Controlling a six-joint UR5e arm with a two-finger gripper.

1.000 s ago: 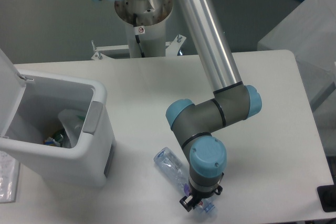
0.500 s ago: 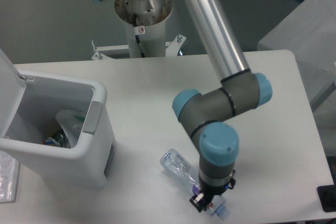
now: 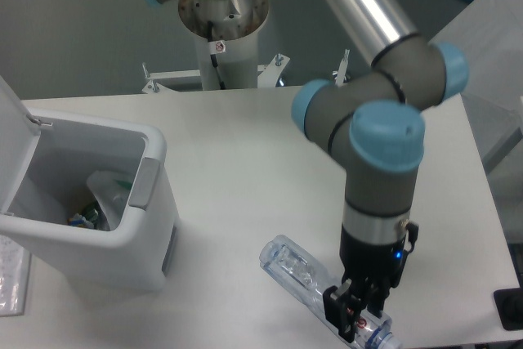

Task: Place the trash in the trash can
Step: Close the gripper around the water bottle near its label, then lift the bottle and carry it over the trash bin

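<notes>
The clear plastic bottle (image 3: 301, 277) is held slanted in the air above the table's front edge, its base toward the upper left and its neck end toward the lower right. My gripper (image 3: 356, 319) points down and is shut on the bottle near its neck, so the label is mostly hidden. The white trash can (image 3: 152, 226) stands at the left with its lid (image 3: 11, 132) hinged open. A crumpled whitish wrapper (image 3: 109, 189) and other litter lie inside it. The bottle is well to the right of the can.
The arm's pedestal (image 3: 222, 32) stands behind the table's far edge. A clear plastic sheet (image 3: 8, 279) lies at the front left beside the can. A black object (image 3: 510, 309) sits at the right edge. A white box (image 3: 482, 46) is beyond the table at the right.
The arm has swung right and risen toward the camera. The bottle in the gripper has shifted right with it, farther from the can.
</notes>
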